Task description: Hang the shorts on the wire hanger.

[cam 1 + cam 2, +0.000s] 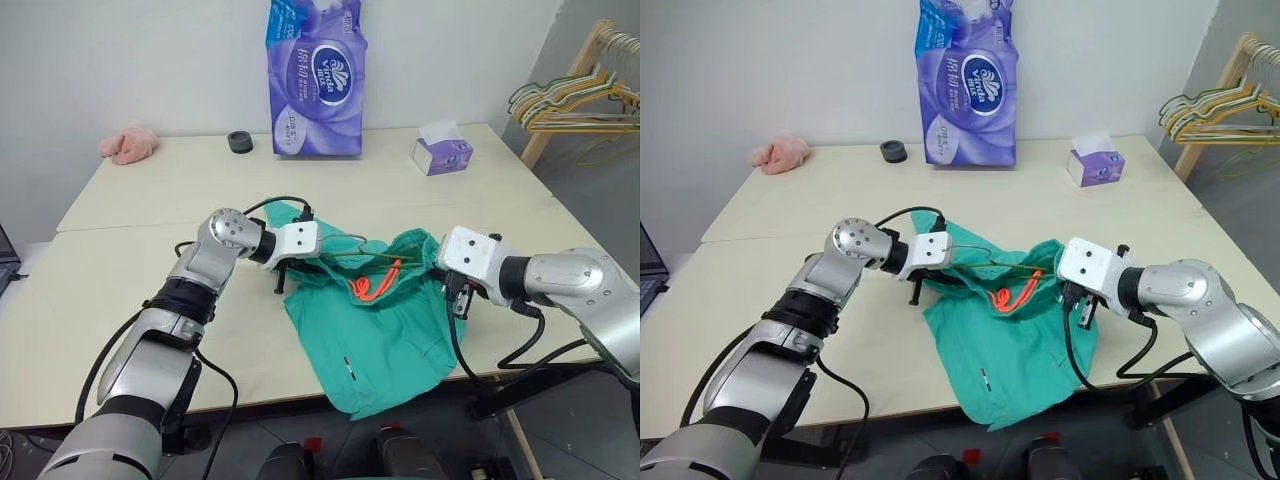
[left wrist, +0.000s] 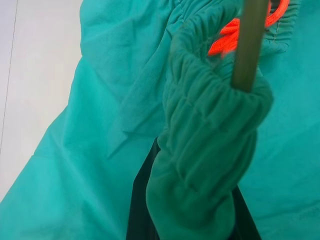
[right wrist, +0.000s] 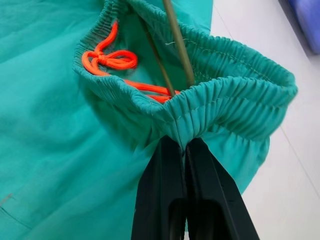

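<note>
The teal-green shorts (image 1: 385,340) lie at the table's near edge, one leg drooping over it, the orange drawstring (image 1: 372,286) showing inside the open waist. My left gripper (image 1: 283,276) is shut on the gathered waistband (image 2: 210,130) at the left side. My right gripper (image 3: 184,146) is shut on the waistband's right side, pinching a fold between its black fingers (image 3: 157,190). The thin olive wire hanger (image 1: 352,250) runs between both grippers, its wire (image 3: 178,42) passing into the waist opening; most of it is hidden by fabric.
A purple tissue pack (image 1: 315,75) stands at the back, with a black roll (image 1: 240,141) and a pink cloth lump (image 1: 128,145) to its left and a small tissue box (image 1: 442,152) to its right. A wooden rack of hangers (image 1: 575,98) stands off the table's far right.
</note>
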